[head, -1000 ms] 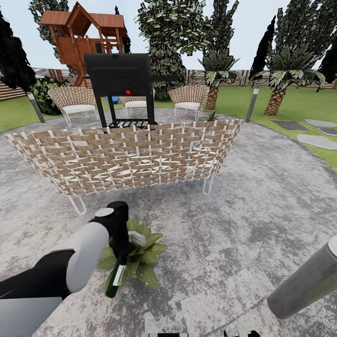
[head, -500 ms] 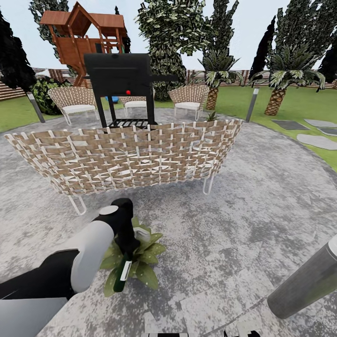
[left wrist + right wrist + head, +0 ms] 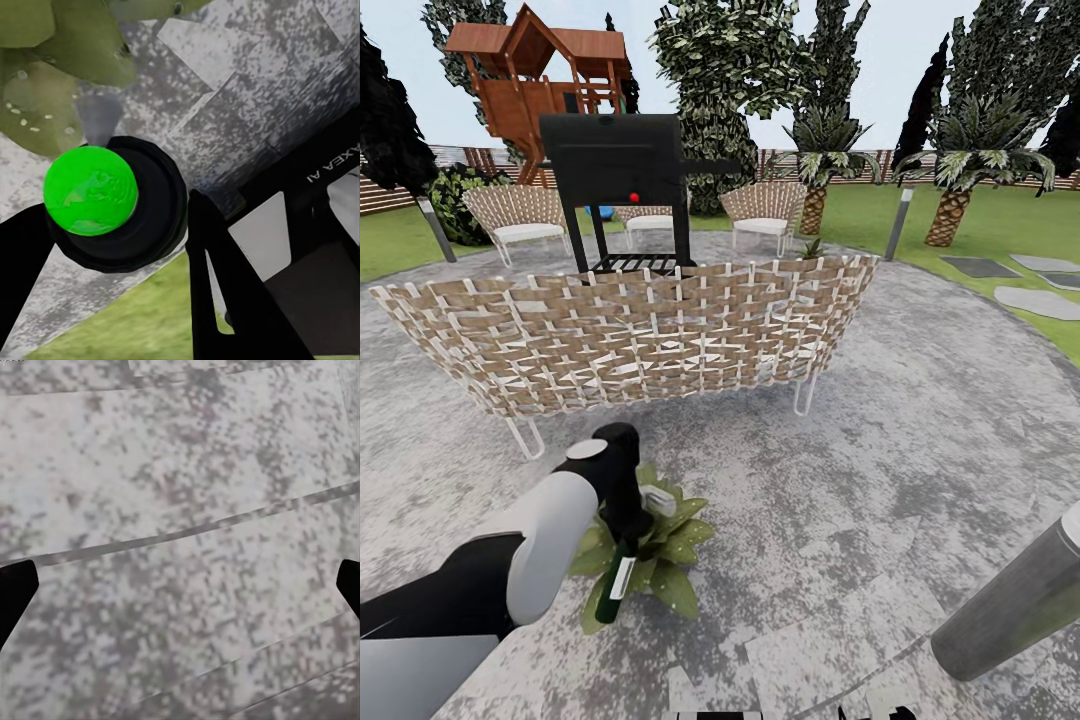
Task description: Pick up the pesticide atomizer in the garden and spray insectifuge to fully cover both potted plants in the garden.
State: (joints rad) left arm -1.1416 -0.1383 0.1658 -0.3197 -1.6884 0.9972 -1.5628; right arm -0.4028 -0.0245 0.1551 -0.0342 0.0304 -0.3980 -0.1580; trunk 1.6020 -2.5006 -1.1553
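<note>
My left gripper (image 3: 630, 520) is shut on the pesticide atomizer (image 3: 615, 585), a slim dark green bottle with a white label, hanging tilted with its pale trigger head (image 3: 658, 500) uppermost. It hovers just over a potted plant (image 3: 675, 560), a low rosette of speckled leaves on the stone patio (image 3: 920, 440). In the left wrist view the bottle's round green end (image 3: 90, 191) sits between the black fingers (image 3: 225, 285), with leaves (image 3: 45, 97) beyond. A small green plant (image 3: 812, 247) pokes up behind the sofa's right end. My right gripper (image 3: 180, 589) is open over bare stone.
A long woven wicker sofa (image 3: 630, 335) stands just beyond the plant. Behind it are a black grill (image 3: 622, 185), wicker chairs (image 3: 520, 215), a wooden playhouse (image 3: 540, 80) and palms (image 3: 950, 190). A grey post (image 3: 1015, 595) leans in at the lower right. Stepping stones (image 3: 1040, 300) lie on the lawn.
The left arm swayed slightly right with the atomizer over the plant, then came back a little. The camera has not moved.
</note>
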